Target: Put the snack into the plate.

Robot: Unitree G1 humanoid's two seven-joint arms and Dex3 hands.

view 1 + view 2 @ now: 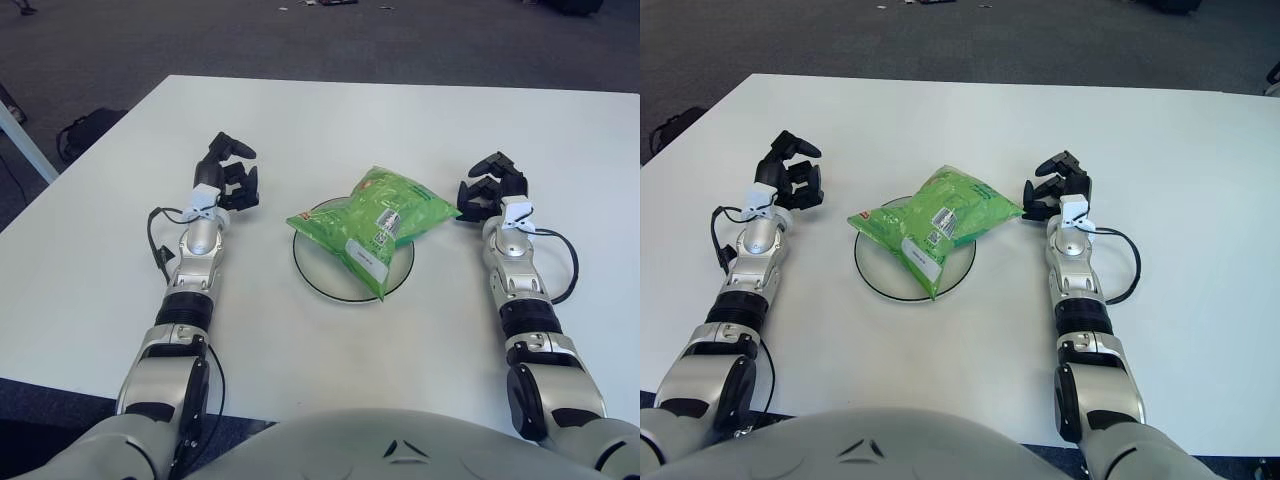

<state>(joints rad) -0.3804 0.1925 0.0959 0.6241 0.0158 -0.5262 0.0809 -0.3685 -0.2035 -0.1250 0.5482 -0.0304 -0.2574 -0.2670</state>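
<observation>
A green snack bag (375, 222) with a white label lies across a clear round plate (318, 278) at the middle of the white table; its right corner juts past the plate's rim. My right hand (488, 188) is just right of that corner, with its fingers relaxed and holding nothing. I cannot tell whether it touches the bag. My left hand (228, 175) is left of the plate, apart from it, with its fingers loosely bent and empty.
The white table (400, 120) stretches far beyond the plate. Its left edge runs diagonally past my left arm. A dark bag (88, 130) lies on the grey floor off the left edge. Black cables loop beside both wrists.
</observation>
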